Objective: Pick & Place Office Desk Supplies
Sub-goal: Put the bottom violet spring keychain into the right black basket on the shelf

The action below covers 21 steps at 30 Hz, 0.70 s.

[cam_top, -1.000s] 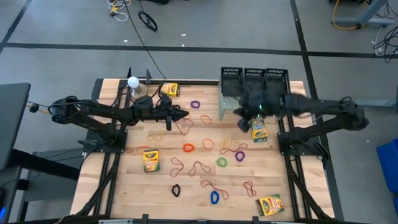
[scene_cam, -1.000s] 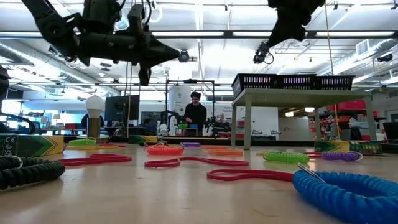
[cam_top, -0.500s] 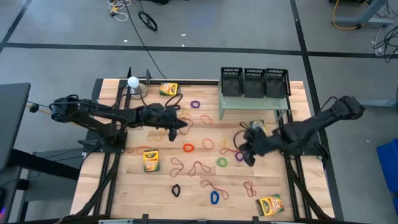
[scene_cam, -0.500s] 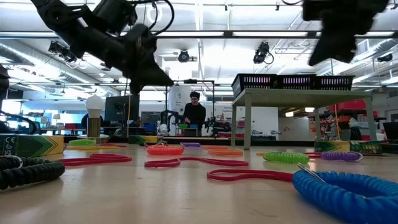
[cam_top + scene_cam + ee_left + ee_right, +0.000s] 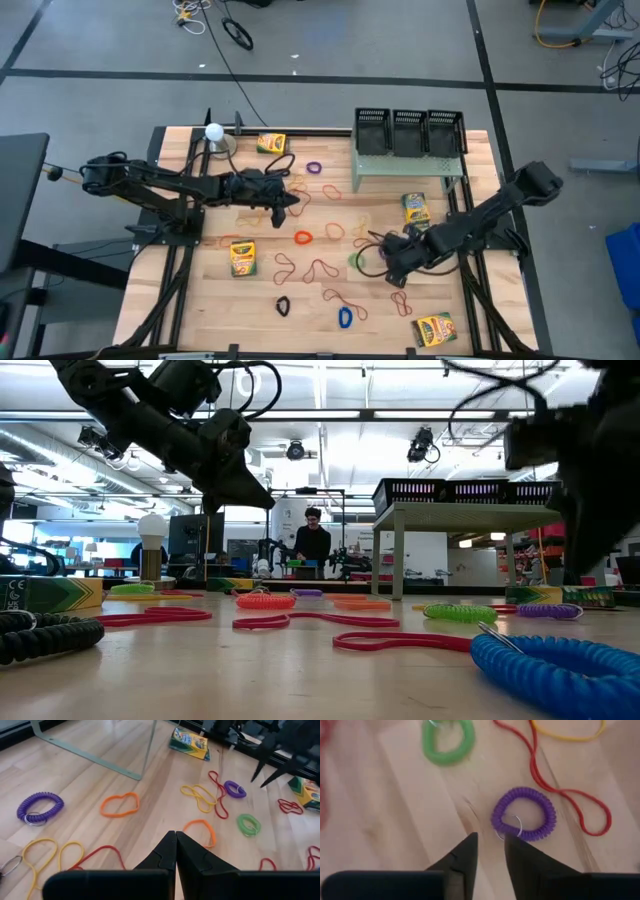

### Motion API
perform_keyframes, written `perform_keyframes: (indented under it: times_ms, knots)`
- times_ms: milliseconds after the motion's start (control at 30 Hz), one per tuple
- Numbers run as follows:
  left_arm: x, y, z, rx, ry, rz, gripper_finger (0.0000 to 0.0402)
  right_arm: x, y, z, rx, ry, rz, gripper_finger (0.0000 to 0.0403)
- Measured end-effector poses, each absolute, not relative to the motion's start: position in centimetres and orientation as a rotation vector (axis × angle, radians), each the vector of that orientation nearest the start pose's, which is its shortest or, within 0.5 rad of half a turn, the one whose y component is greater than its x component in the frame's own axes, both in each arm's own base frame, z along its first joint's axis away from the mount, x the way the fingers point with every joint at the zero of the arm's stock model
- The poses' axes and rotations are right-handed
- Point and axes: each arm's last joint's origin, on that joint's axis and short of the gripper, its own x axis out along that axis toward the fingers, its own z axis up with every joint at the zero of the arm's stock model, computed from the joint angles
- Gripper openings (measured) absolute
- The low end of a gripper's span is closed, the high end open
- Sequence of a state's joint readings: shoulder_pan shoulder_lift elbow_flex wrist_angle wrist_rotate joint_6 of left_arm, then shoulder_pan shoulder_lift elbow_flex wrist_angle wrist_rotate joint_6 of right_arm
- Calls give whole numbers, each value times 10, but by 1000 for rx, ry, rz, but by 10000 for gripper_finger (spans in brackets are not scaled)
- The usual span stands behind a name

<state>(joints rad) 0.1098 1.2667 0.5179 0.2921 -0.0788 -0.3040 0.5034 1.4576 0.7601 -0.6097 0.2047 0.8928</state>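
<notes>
Purple coil (image 5: 525, 814): on the wooden surface (image 5: 395, 810), just past my right hand (image 5: 490, 851).
Right hand: fingers slightly parted, grasping nothing.
Left hand (image 5: 175, 851): clenched, empty.

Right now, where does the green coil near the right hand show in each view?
High: green coil, mid-table, just left of the right hand.
Low: green coil on the tabletop, right of centre.
Left wrist: green coil ahead of the fingers, near the purple coil.
Right wrist: green coil beyond the purple coil.
Landmark: that purple coil, unclear from above.
</notes>
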Motion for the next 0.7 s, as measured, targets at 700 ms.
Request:
perform_keyframes:
  times_ms: [700]
  knots:
    - [246,29,189,-322,429,258,9,235,112,133,95,1219,-214,76]
